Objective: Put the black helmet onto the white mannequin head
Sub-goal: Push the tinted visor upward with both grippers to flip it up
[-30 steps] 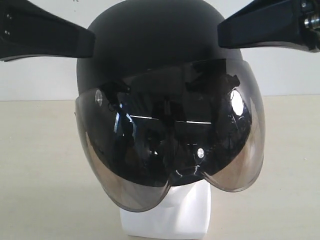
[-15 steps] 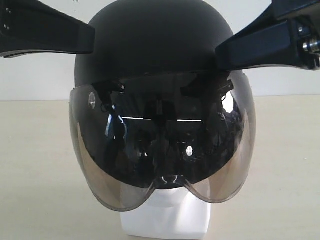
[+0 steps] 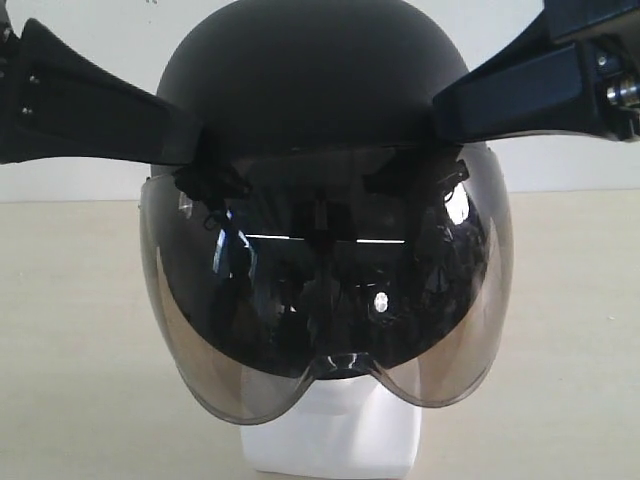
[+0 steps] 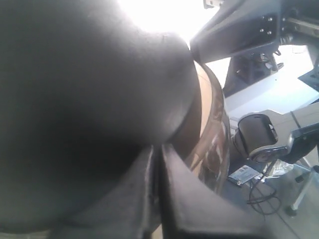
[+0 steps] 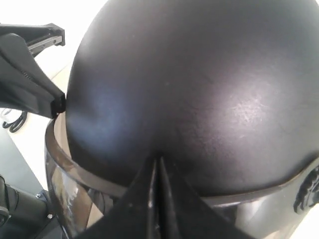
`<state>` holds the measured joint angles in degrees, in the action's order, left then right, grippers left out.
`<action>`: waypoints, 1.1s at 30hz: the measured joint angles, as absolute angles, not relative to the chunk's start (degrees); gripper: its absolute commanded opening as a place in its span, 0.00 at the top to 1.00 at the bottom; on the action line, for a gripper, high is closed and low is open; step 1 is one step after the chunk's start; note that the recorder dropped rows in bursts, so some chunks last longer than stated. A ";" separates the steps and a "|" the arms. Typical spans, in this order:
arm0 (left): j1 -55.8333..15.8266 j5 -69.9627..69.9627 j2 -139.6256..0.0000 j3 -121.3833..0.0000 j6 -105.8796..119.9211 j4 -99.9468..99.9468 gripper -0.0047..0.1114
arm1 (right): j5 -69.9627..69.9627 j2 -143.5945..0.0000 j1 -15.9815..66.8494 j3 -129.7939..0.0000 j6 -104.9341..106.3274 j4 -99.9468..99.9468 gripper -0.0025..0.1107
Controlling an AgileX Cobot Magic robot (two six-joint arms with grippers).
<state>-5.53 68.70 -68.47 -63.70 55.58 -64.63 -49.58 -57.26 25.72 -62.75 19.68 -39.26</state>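
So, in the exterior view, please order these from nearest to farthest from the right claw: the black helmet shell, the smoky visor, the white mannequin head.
1. The black helmet shell: the right claw touches its upper side.
2. The smoky visor: just below the claw, across the front.
3. The white mannequin head: lowest, showing under the visor.

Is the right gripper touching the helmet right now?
Touching. The right wrist view shows the right gripper with its shut fingertips pressed against the lower shell of the helmet, with no gap between them.
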 measured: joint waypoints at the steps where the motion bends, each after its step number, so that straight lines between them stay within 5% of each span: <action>1: -5.82 68.31 -68.47 -63.70 55.58 -64.38 0.92 | -49.58 -57.26 25.72 -62.75 19.68 -39.26 0.98; 33: -6.32 69.95 -68.47 -63.56 55.08 -61.63 0.92 | -53.33 -56.77 25.72 -57.72 19.01 -39.59 0.98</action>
<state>-6.32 69.95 -68.47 -63.56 55.08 -61.63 -53.33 -56.77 25.72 -57.72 19.01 -39.59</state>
